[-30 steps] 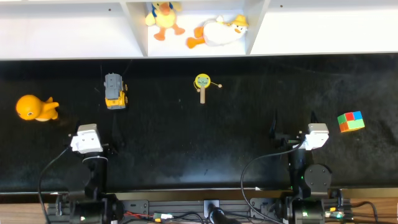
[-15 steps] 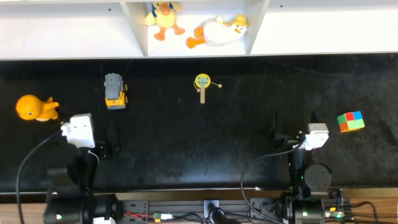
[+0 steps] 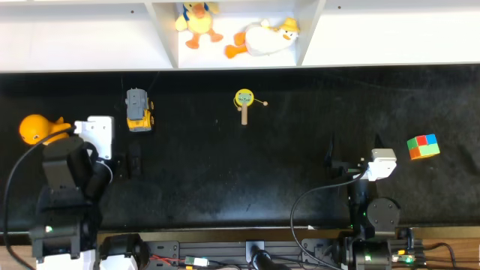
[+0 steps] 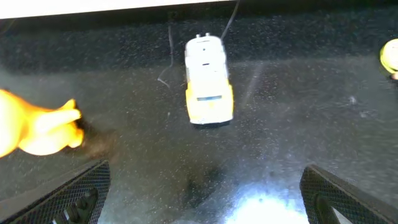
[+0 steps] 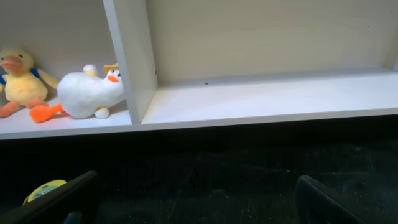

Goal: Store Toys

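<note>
A yellow and grey toy truck stands on the black table, just ahead of my left gripper, which is open and holds nothing. An orange toy animal lies to the left of that gripper. A small yellow-green rattle drum rests at mid-table. A multicoloured cube sits at the right. My right gripper hangs open and empty near the front right, facing the shelf.
A white shelf unit runs along the table's far edge. Its middle bay holds a yellow plush duck and a white plush duck. The right bay is bare.
My left arm has risen and swung up and left, tilting its gripper more downward. The right arm and the toys have not moved.
</note>
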{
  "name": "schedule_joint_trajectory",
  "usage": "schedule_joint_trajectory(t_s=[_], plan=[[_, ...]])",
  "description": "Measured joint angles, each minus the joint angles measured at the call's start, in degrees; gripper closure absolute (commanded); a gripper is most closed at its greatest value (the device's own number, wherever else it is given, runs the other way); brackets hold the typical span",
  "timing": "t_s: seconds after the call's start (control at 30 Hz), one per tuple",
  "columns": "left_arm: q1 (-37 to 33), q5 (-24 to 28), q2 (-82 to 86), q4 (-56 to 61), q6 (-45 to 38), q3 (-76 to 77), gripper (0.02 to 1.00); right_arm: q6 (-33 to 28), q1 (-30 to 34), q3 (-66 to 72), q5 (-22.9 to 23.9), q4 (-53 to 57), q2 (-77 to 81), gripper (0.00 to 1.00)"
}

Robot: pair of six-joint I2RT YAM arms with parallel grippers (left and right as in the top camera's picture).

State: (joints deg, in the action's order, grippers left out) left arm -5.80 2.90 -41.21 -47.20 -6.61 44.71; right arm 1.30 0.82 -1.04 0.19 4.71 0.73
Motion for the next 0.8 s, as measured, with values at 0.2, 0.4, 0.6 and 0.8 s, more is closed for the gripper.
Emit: schedule_joint_trajectory(t_s=[0.2, 0.4, 0.6, 0.8], plan=[[-10.69, 8.15, -2.19, 0.0, -2.95, 1.18, 0.025, -0.02, 0.0, 0.0, 0.0, 0.04, 0.0, 0.005], [-24.52, 19.85, -5.92, 0.0, -8.79, 1.42, 0.025, -0.02, 0.0, 0.0, 0.02, 0.0, 0.0, 0.005], [-31.45, 30.03, -9.51, 0.0, -16.0, 1.42, 0.025, -0.02, 0.0, 0.0, 0.0, 0.02, 0.0, 0.005], [-34.88, 34.86, -13.27, 0.0, -21.07, 1.42, 0.025, -0.02, 0.0, 0.0, 0.02, 0.02, 0.0, 0.007]])
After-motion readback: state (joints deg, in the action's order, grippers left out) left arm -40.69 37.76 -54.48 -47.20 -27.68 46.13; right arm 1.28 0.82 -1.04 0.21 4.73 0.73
